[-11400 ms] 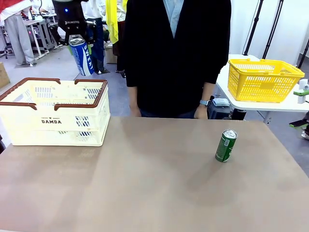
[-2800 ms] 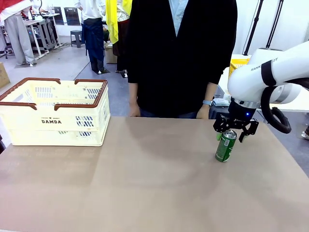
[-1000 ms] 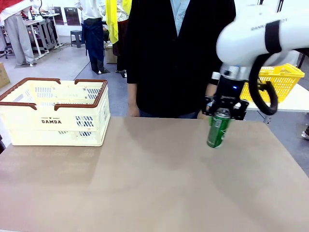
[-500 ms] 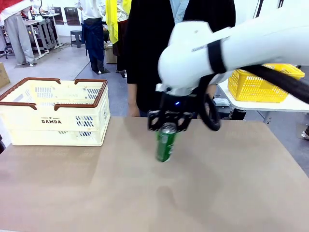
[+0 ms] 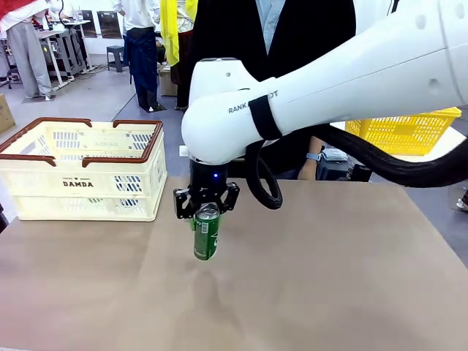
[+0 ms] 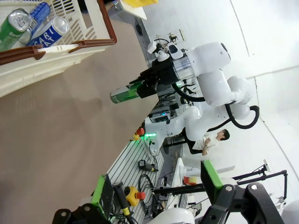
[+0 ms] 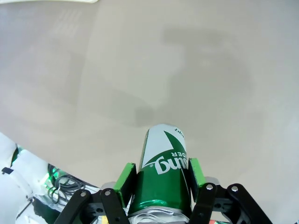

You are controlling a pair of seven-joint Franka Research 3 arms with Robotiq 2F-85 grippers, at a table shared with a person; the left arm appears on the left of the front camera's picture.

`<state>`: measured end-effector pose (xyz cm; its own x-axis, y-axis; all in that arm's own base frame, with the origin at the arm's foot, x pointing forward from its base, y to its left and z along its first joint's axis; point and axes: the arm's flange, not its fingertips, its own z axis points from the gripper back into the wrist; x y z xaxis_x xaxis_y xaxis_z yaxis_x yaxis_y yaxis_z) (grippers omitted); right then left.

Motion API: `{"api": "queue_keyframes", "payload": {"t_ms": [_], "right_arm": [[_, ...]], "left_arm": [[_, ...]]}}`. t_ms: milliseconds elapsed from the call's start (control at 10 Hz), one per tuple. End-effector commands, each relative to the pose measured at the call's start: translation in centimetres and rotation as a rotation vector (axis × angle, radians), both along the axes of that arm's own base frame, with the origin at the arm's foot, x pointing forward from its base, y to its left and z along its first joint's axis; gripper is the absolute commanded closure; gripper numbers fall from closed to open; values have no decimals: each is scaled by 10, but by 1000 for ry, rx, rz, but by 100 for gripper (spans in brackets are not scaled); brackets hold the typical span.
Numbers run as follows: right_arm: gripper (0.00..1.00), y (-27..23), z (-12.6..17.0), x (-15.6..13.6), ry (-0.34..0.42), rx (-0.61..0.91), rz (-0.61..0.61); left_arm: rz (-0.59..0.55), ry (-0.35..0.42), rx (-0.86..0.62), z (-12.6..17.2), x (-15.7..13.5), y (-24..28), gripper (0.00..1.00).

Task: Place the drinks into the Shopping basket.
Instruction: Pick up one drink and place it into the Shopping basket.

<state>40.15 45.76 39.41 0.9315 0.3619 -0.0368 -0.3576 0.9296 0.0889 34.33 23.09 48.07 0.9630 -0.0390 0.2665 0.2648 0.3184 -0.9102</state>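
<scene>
A: Where is your right gripper (image 5: 205,207) just now?

B: You have it hanging above the table (image 5: 329,292), a little left of the middle in the front view, with the right arm reaching across from the 3 o'clock side. Its two green pads (image 7: 125,179) are clamped on the dark green can (image 5: 206,232), near the silver top.

A: Is the can resting on anything?

B: No. It hangs clear of the tabletop, top end up and slightly tilted, with its shadow on the surface below it. In your right wrist view the can runs straight out between the fingers, white lettering on its green side.

A: And the Shopping basket (image 5: 44,186)?

B: It stands at about 9 o'clock from the held can, at the table's left side, well apart from it. The black "DAMDA" print faces you. In the left wrist view you can see inside it, at 11 o'clock in that picture: a blue can (image 6: 49,33) with white lettering lies there, and a light green can (image 6: 14,27) lies just beside it.

A: What about your left gripper (image 6: 156,186)?

B: Its fingers stand wide apart with nothing between them, seen at the bottom of the left wrist view.

A: Anyone at the far side?

B: A person (image 5: 270,44) in a dark top stands at 12 o'clock, behind the arm.
</scene>
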Motion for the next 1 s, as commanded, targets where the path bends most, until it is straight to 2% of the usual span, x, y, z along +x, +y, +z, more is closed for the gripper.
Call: {"api": "queue_keyframes", "payload": {"t_ms": [0,100,200,300,400,900], "right_arm": [[100,7,3,13,-13,-48,19],[100,9,-2,13,-6,-63,25],[90,10,-3,14,1,-67,36],[35,10,0,15,13,-71,32],[0,11,-1,14,18,-70,32],[0,10,-5,12,40,-56,17]], "left_arm": [[6,3,5,0,-3,-2,0],[6,3,5,0,-3,-2,0],[6,3,5,0,-3,-2,0],[6,3,5,0,-3,-2,0],[6,3,5,0,-3,-2,0],[6,3,5,0,-3,-2,0]]}}
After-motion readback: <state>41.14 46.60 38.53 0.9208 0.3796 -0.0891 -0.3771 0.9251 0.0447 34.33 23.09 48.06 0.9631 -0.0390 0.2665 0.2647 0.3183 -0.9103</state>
